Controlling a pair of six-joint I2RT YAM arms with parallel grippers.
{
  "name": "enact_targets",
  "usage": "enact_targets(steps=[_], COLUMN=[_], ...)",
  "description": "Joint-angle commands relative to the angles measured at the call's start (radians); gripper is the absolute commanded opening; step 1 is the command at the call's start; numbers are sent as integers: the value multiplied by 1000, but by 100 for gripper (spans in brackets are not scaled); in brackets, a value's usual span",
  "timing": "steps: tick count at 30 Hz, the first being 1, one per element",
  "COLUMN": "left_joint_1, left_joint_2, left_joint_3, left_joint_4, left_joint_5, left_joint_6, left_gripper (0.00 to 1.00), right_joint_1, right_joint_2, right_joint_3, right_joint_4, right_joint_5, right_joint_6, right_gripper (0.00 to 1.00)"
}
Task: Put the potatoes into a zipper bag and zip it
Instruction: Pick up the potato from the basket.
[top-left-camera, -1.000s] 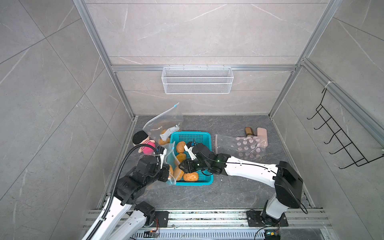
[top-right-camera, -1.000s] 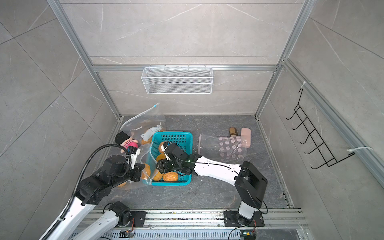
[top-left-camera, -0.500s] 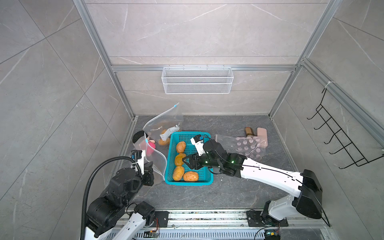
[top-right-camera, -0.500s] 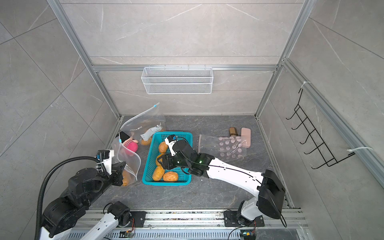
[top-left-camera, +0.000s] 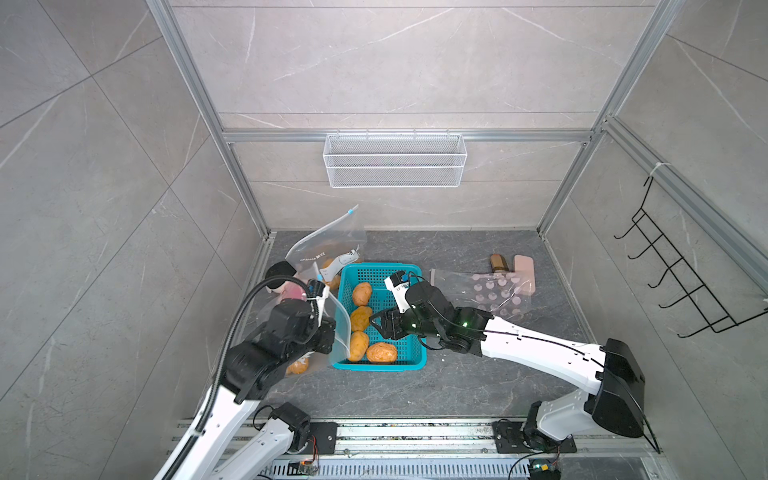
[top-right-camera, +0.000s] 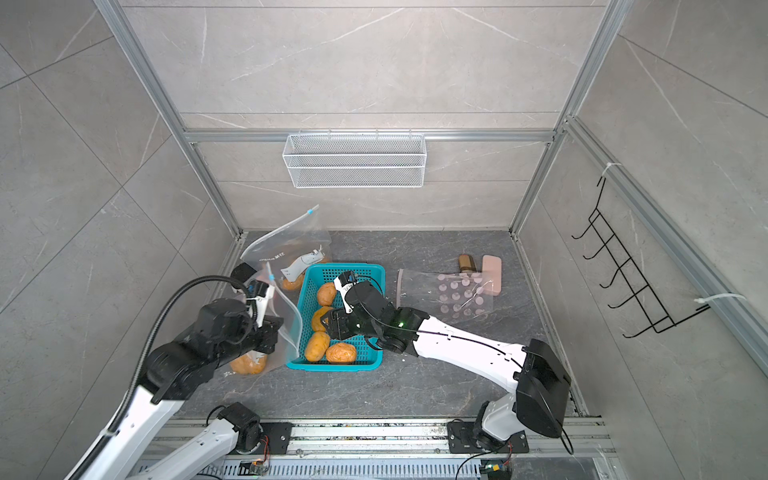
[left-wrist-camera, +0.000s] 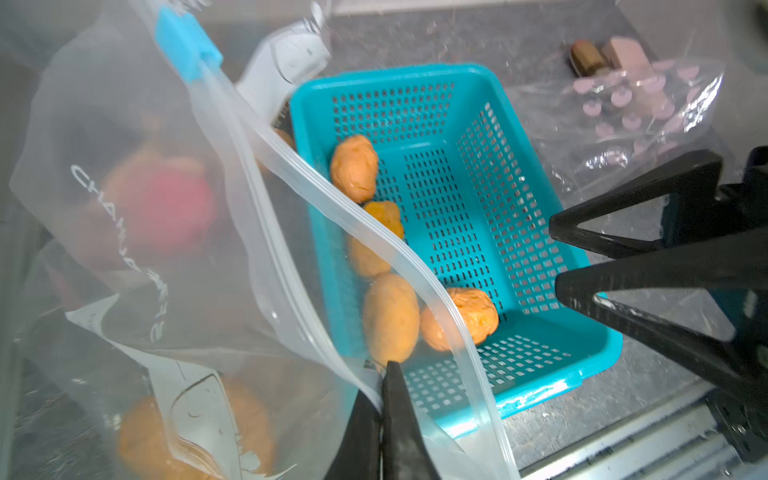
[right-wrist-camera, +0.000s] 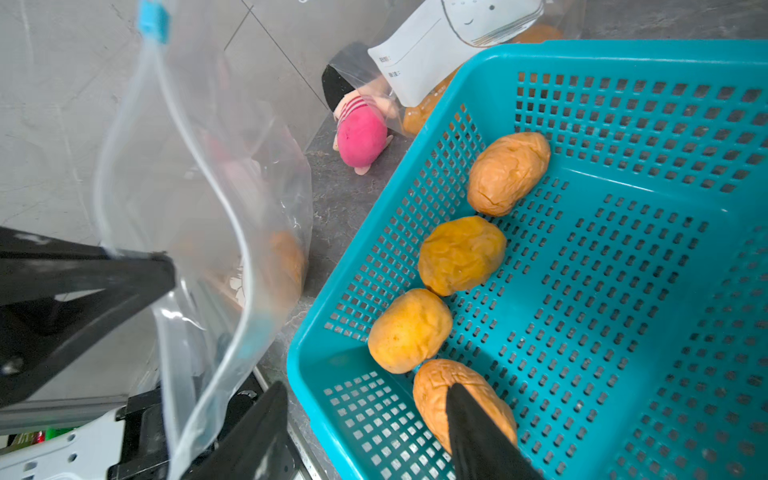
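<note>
Pinching the zip rim of a clear plastic zipper bag (left-wrist-camera: 174, 291), the left gripper (left-wrist-camera: 382, 395) is seen fully closed on the film. The bag's mouth, marked by a blue slider (left-wrist-camera: 187, 45), is held agape just beside the left wall of a teal perforated plastic basket (top-left-camera: 376, 366). The right gripper (right-wrist-camera: 368, 386) is held over the basket's near end with its jaws parted and nothing gripped between them. One finger (right-wrist-camera: 478, 436) is seen across the nearest tuber.

The potatoes (right-wrist-camera: 461, 254) are shown as lumpy ovals with wrinkled, faintly glossy orange-tan skin. Four are counted in the basket, three lined up along its left wall and the fourth beside the nearest of these, each touching or almost touching the next. The right half of the basket's floor is seen bare. One more (top-right-camera: 248, 363) is seen through the lower part of the held bag. At least one other (top-right-camera: 293, 284) is made out through the film of a second clear zipper bag (top-left-camera: 328, 245), which is propped in the rear left corner beside a pink plush doll (right-wrist-camera: 361, 137).

Three clear bags are counted in all. The third (top-left-camera: 486, 291), dotted with pink discs, is laid flat to the right of the basket, near a small brown jar (top-left-camera: 497, 262) and a pink block (top-left-camera: 523, 266).
</note>
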Motion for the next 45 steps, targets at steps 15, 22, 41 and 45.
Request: enact_targets(steps=[15, 22, 41, 45], left_joint_1=[3, 3, 3, 3], left_joint_2=[-89, -82, -84, -86], left_joint_3=[-130, -135, -138, -137], left_joint_4=[78, 83, 88, 85], left_joint_5=[74, 82, 87, 80], left_joint_6=[2, 9, 14, 17], left_gripper=[0, 0, 0, 0], right_joint_1=[3, -18, -139, -141], right_joint_2=[113, 165, 526, 604], right_joint_3=[40, 55, 347, 409], right_joint_4=[-88, -58, -92, -110], right_joint_5=[56, 52, -3, -51], right_joint_6=[-1, 18, 215, 207], right_gripper=[62, 62, 74, 77])
